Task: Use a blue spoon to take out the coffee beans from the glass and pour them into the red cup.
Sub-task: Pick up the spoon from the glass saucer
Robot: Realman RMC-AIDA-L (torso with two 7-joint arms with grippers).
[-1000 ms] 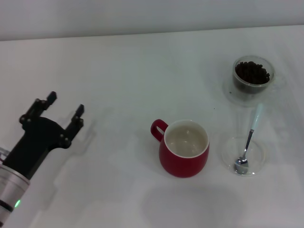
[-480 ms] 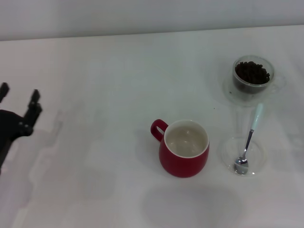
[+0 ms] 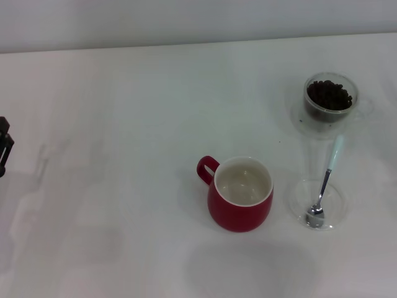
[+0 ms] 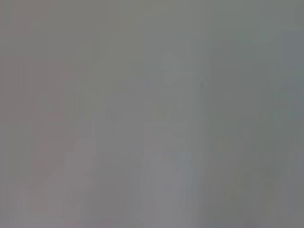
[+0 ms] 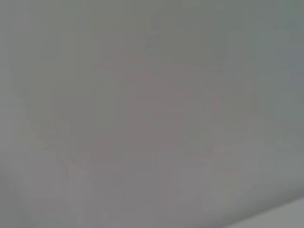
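The red cup (image 3: 240, 195) stands upright near the middle of the white table, white inside, its handle pointing left. The glass (image 3: 329, 99) stands at the far right, holding the dark coffee beans (image 3: 329, 94). The blue spoon (image 3: 325, 183) lies between them on the right, its silver bowl resting in a shallow clear dish (image 3: 339, 202) and its pale blue handle pointing toward the glass. Only a dark tip of my left gripper (image 3: 3, 146) shows at the left edge of the head view, far from everything. My right gripper is out of view. Both wrist views show only blank pale surface.
The white table (image 3: 124, 124) stretches wide between the left gripper and the red cup. A pale wall runs along the table's far edge.
My left gripper has drawn back to the left, from well inside the head view to almost out of it. The cup, glass and spoon have not moved.
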